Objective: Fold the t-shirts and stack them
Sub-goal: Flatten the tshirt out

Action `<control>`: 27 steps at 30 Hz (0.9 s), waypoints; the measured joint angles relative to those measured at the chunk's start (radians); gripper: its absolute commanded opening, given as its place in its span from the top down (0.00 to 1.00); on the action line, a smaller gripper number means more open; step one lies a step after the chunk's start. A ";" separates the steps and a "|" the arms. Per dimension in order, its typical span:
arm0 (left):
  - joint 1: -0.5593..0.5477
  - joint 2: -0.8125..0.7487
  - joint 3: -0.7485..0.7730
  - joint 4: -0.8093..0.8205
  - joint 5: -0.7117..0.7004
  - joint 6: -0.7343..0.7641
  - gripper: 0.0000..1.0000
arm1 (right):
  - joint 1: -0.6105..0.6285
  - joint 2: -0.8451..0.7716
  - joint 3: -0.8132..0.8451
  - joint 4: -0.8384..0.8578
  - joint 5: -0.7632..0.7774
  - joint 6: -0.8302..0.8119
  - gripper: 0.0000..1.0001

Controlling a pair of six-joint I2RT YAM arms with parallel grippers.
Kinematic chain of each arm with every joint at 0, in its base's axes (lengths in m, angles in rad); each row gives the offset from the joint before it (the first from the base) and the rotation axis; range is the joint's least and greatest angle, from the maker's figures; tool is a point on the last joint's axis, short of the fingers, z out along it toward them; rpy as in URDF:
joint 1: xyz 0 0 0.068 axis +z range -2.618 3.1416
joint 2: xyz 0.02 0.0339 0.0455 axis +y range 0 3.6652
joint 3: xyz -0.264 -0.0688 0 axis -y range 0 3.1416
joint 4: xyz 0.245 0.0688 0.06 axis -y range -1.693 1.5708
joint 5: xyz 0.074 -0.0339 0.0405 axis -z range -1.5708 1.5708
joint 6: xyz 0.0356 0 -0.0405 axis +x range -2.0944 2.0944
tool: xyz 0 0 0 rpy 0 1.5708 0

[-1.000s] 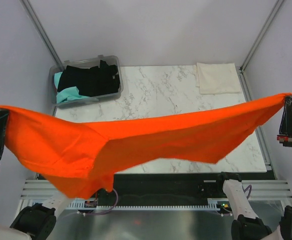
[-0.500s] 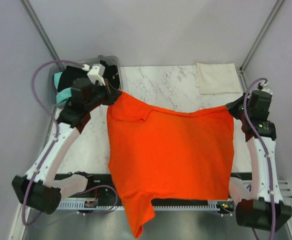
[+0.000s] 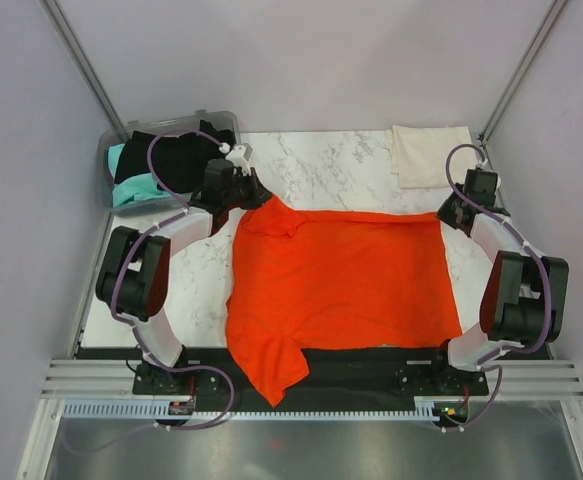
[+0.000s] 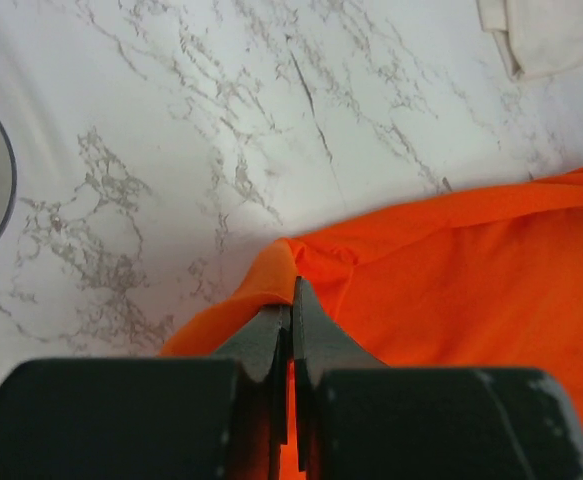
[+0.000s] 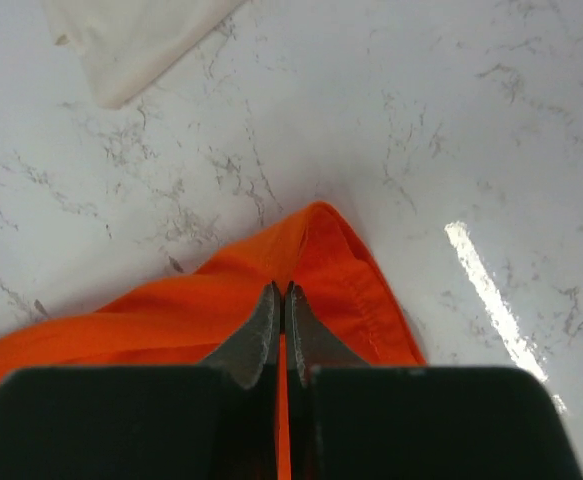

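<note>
The orange-red t-shirt (image 3: 346, 280) lies spread over the marble table, one sleeve hanging past the near edge. My left gripper (image 3: 254, 198) (image 4: 291, 296) is shut on its far left corner, low at the table. At the far right corner my right gripper (image 3: 449, 217) (image 5: 282, 293) is shut on the cloth (image 5: 321, 262) too. A folded cream-white t-shirt (image 3: 433, 155) (image 5: 136, 35) rests at the table's far right corner. Black (image 3: 186, 155) and teal (image 3: 131, 190) t-shirts fill the bin.
A clear grey plastic bin (image 3: 226, 122) stands at the far left, just behind my left arm. Metal frame posts run up both far corners. Bare marble (image 3: 321, 165) shows between the bin and the cream shirt.
The orange-red t-shirt, stretched high in the air a second ago, has come down and forward onto the table. Both arms swung inward and lowered with it, still gripping the corners.
</note>
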 measured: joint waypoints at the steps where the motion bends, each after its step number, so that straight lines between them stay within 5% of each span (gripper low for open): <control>1: 0.000 0.004 0.006 0.011 0.003 -0.006 0.98 | 0.000 0.009 0.016 -0.001 0.013 -0.005 1.00; 7: 0.000 -0.016 0.018 0.025 -0.008 -0.048 0.98 | 0.000 0.020 0.096 -0.014 0.064 -0.036 1.00; 13: 0.002 -0.198 0.046 -0.098 -0.061 -0.051 0.98 | 0.000 -0.040 0.113 -0.055 0.046 -0.030 1.00; 27: 0.007 -0.769 0.305 -0.204 -0.146 -0.043 0.95 | 0.000 -0.602 0.369 -0.097 -0.074 0.092 1.00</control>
